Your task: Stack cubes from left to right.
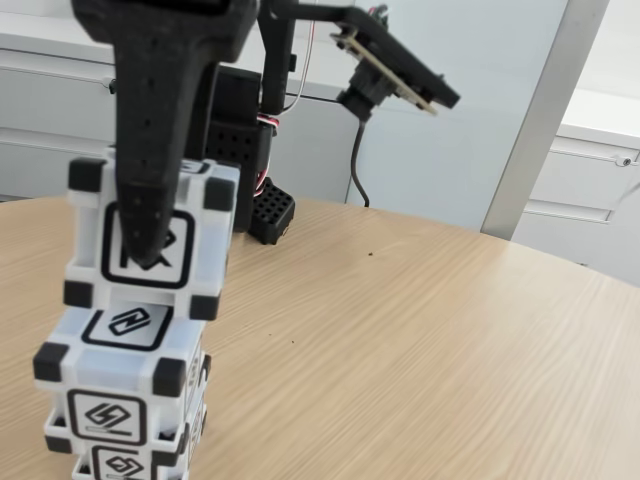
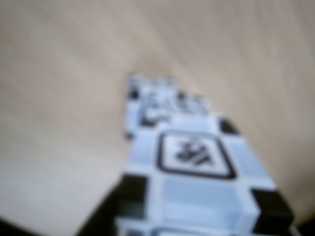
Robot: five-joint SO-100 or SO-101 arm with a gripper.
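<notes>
- White plastic made up all three cubes, each with black corner blocks and a black-framed square glyph on every face; in the fixed view they appeared as one column near the left edge of the pale wooden round table (image 1: 420,330).
- My black two-finger gripper (image 1: 150,235) came down from the top of the fixed view, and its near finger (image 1: 150,150) lay flat across the front face of the top cube (image 1: 205,245), its tip over that face's glyph.
- My far finger went down behind the cube in the fixed view, and I was pinching the cube.
- That top cube was held in my gripper just above the middle cube (image 1: 115,375), turned slightly and shifted a little toward the table's far side, so part of the middle cube's top glyph showed in front of it.
- Beneath it, the bottom cube (image 1: 120,462) was cut off by the lower edge of the fixed view, and it rested on the table.
- In the wrist view, which was blurred, the column appeared from above as a white face with a dark-framed glyph (image 2: 194,155), with the lower cubes beyond it against the wood (image 2: 59,98).
- Behind the column, at the table's far edge, stood my black perforated base block (image 1: 272,212).
- Grey-white cabinets (image 1: 590,190) ran along the wall past the table.
</notes>
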